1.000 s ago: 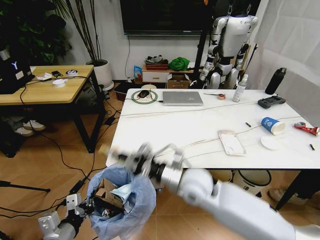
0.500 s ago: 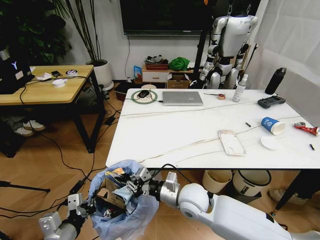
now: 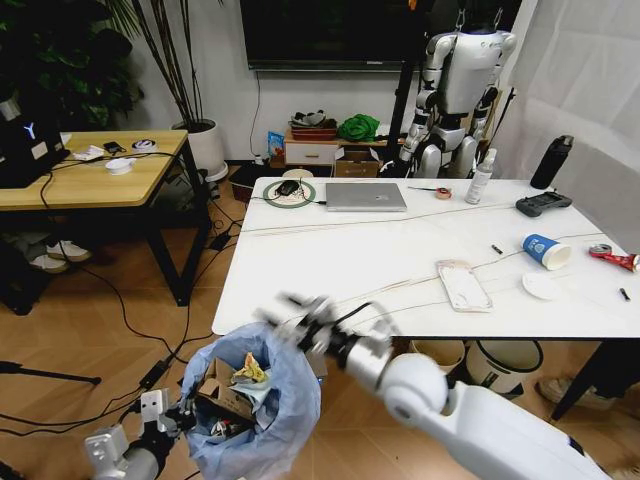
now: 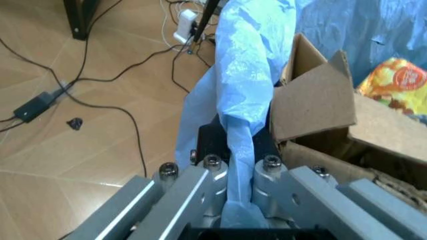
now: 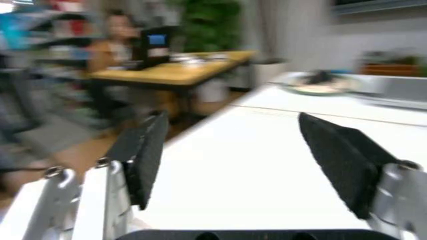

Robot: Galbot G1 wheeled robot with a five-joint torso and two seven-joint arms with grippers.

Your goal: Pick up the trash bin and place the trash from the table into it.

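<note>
The trash bin (image 3: pixel 262 412), lined with a puffy light-blue bag, hangs low at the front left, just off the table (image 3: pixel 330 270) corner. My left gripper (image 3: pixel 172 417) is shut on the bin's rim (image 4: pixel 239 165), bag plastic squeezed between its fingers. Brown cardboard (image 4: pixel 313 100) and a yellow wrapper (image 3: pixel 250 370) lie inside. My right gripper (image 3: pixel 303 318) is blurred above the bin at the table's front edge, open and holding nothing (image 5: pixel 233 160). On the table's right end lie a clear plastic tray (image 3: pixel 463 285), a blue paper cup (image 3: pixel 545 250), a white disc (image 3: pixel 543 287) and a red can (image 3: pixel 612 257).
A silver laptop (image 3: pixel 365 196), a black game controller (image 3: pixel 542 204) and bottles sit along the table's far side. A cream bin (image 3: pixel 440 358) and a black-rimmed white bin (image 3: pixel 505 360) stand under the table. A wooden desk (image 3: pixel 90 170) stands at left, with cables across the floor.
Half a second ago my right gripper was down inside the bin. It has since moved to the table's front edge, and the yellow wrapper lies in the bin. The left gripper still holds the rim.
</note>
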